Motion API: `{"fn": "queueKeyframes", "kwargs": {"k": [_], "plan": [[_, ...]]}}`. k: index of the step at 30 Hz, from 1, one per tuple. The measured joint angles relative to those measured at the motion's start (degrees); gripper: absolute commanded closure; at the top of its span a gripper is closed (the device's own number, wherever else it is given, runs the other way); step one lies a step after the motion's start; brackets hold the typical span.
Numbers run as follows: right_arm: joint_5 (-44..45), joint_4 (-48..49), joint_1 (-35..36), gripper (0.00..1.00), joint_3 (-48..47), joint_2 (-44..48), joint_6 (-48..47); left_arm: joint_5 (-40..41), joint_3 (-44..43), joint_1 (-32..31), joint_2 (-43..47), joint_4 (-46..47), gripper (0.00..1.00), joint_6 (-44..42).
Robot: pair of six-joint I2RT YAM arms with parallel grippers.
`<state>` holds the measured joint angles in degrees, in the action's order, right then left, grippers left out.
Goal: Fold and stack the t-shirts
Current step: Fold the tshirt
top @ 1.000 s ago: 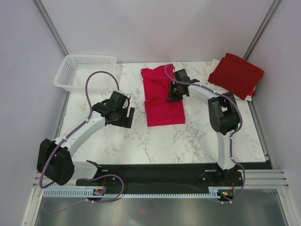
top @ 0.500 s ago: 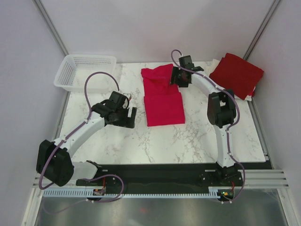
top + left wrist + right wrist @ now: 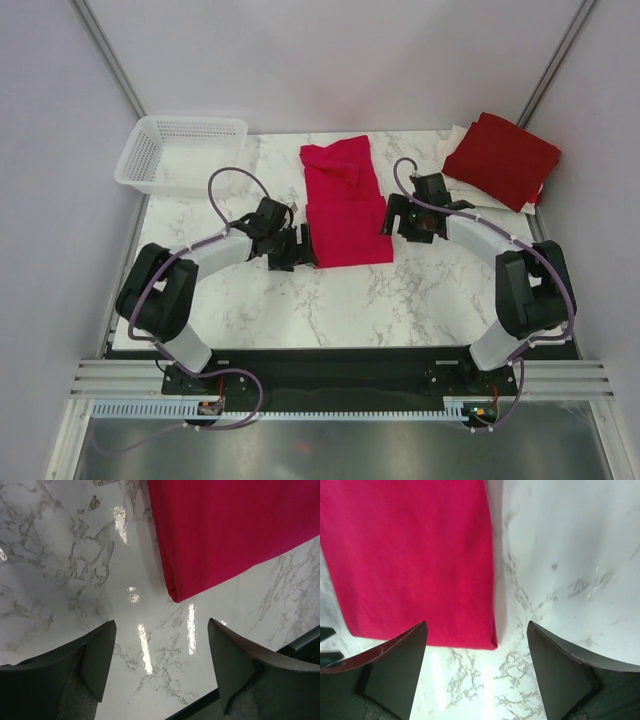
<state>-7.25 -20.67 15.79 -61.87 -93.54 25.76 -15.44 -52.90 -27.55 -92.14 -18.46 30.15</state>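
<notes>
Crimson t-shirt (image 3: 345,205) lies in the middle of the marble worktop (image 3: 330,300) as a long strip running near to far. Its near part is a flat, tidy rectangle and its far end is rumpled and a little narrower. The left end effector (image 3: 292,246) sits just beside the strip's near left corner and the right end effector (image 3: 397,220) just beside its near right edge. Both have their fingers spread wide and hold nothing. In the left wrist view the rounded near corner of the cloth (image 3: 225,530) lies just ahead of the gap between the fingers (image 3: 162,630), and in the right wrist view the near right corner (image 3: 410,555) lies likewise ahead of that gap (image 3: 476,630). The step in hand looks like a pinch of both near corners, to fold the strip in half toward the far end. To do it well, each lower finger should slide under every layer before closing. The two arms should then lift together and level, so the near edge stays straight and lands square on the rumpled end. Far right, a folded dark red t-shirt (image 3: 502,158) rests on white cloth (image 3: 458,134), and a white mesh basket (image 3: 180,150) stands far left.
</notes>
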Motion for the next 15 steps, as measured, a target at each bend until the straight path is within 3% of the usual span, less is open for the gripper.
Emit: {"fn": "queueKeyframes", "kwargs": {"k": [6,15], "plan": [[-5.51,3.89,-1.38,0.17,10.78,-0.04,1.46,-0.17,0.07,-0.37,-4.55,5.42,0.37,4.42],[-10.12,12.52,-1.88,0.26,13.77,-0.31,3.06,-0.11,1.42,-1.03,-5.64,10.16,0.55,6.86]]}}
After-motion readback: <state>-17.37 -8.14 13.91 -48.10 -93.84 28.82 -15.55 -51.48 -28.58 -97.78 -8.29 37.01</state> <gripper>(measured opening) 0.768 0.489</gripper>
